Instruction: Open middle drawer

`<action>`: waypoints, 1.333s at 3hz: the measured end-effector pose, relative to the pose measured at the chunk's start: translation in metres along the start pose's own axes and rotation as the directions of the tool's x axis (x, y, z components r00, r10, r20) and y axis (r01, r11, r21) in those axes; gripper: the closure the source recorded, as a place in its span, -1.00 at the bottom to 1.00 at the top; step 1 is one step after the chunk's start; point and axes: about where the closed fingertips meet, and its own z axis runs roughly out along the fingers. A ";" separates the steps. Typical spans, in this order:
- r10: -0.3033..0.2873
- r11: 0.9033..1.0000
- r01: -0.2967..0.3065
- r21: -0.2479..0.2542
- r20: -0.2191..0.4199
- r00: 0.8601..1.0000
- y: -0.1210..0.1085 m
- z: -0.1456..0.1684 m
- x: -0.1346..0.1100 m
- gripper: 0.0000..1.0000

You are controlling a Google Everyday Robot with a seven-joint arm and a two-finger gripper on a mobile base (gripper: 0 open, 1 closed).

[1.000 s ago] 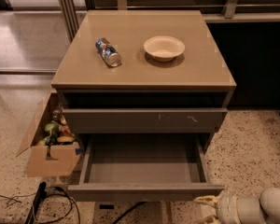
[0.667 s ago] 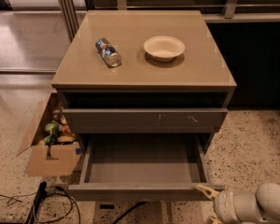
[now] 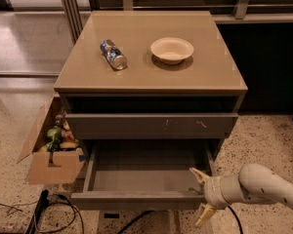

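Middle drawer: pulled well out of the cabinet, its grey inside open to view with nothing in it. Its plain front panel faces the camera, low in the view, just under the closed top drawer, which carries small white scratch marks right of centre.

Gripper: at the right end of the middle drawer's front panel, on a pale arm that enters from the lower right corner. Fingers spread wide. One fingertip points up over the panel's top edge and into the drawer's right front corner; the other hangs below the panel toward the floor. The panel's end sits between them. Cannot tell whether either finger touches it; nothing is clamped.

Cabinet top: a crushed can on its side, left of centre; a shallow cream bowl upright, right of it and apart from it.

Left of the cabinet: an open cardboard box with mixed small items inside, against the cabinet's side. Black cables lie on the speckled floor in front of the box.
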 end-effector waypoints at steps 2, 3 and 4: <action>0.017 0.998 -0.021 -0.062 -0.061 0.998 -0.007 0.066 0.030 -0.97; 0.017 0.998 -0.021 -0.062 -0.061 0.998 -0.007 0.066 0.030 -0.54; 0.017 0.998 -0.021 -0.062 -0.061 0.998 -0.007 0.066 0.030 -0.08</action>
